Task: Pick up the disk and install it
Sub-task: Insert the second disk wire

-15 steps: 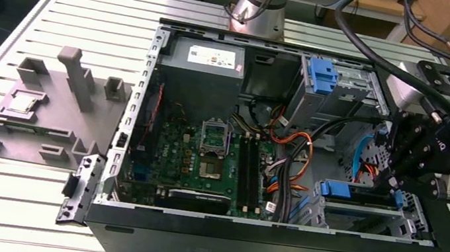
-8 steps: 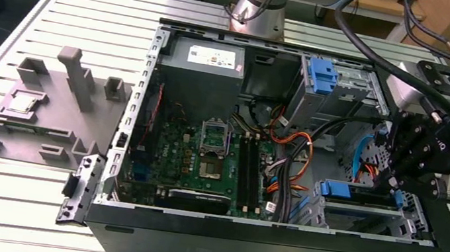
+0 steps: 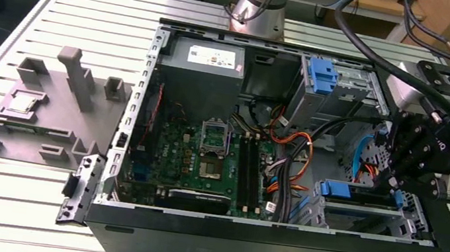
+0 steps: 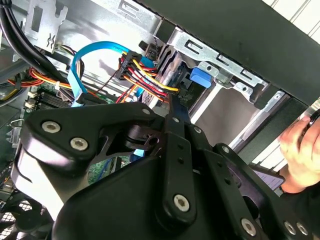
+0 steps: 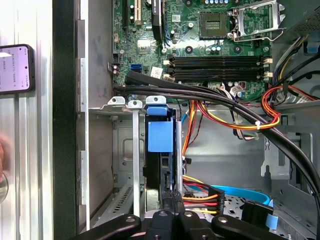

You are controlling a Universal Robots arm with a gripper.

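The disk (image 5: 160, 150) stands on edge in the metal drive cage (image 5: 117, 102) at the case's corner, its blue rail tab (image 5: 159, 135) facing up. In the exterior view its blue tab (image 3: 336, 189) shows in the cage on the right of the open computer case (image 3: 279, 241). My gripper (image 3: 395, 185) hangs right over that cage. In both wrist views the black fingers lie pressed together, and the gripper's tips (image 5: 171, 196) (image 4: 169, 102) rest against the disk's rear end (image 4: 165, 65) beside the cable plugs. I cannot tell whether they pinch any part of it.
Orange, red and yellow cables (image 5: 235, 117) and a blue ribbon cable (image 4: 80, 60) crowd the space beside the cage. A bare blue bracket (image 3: 322, 74), a grey metal box (image 3: 205, 63), a grey fixture (image 3: 41, 105), a phone (image 5: 15, 68) and a person's hand (image 4: 300, 145) are nearby.
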